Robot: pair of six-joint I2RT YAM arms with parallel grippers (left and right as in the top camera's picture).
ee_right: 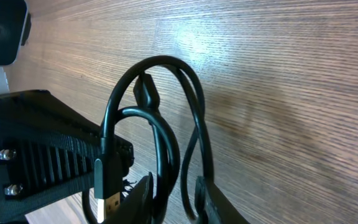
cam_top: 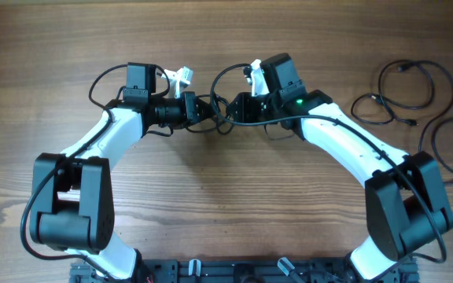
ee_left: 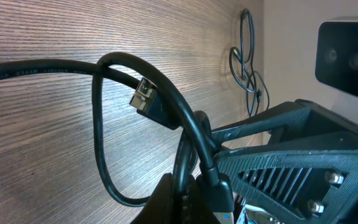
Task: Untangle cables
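Cables (ee_left: 96, 137) sit in a small tangle between my two jaws, over the middle of the wooden tabletop (cam_top: 226, 196), toward its far side. My left jaws (cam_top: 207, 110) are clamped tight on the bunch. From that wrist I see one strand curving out in a wide loop and a metal-tipped plug (ee_left: 143, 96) poking through it. My right jaws (ee_right: 176, 198) face the left ones, just beside them, fingers narrowly apart with two strands running down between them. Whether they pinch those strands I cannot tell. A flat plug (ee_right: 102, 198) dangles just outside one finger. More loose cords (cam_top: 374, 101) lie in loops on the tabletop, well apart to my right.
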